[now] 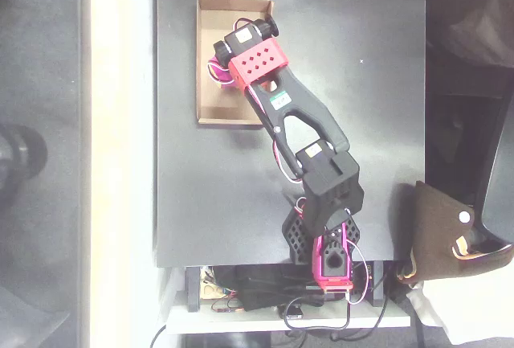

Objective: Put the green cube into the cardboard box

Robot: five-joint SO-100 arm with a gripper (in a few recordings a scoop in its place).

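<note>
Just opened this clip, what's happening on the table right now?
A red and black robot arm on a black table is stretched out over the cardboard box, which lies near the table's far left corner in the overhead view. Its tool hangs over the middle of the box, mostly hidden under the wrist, so I cannot tell whether it is open or holding anything. I cannot make out the green cube from here.
</note>
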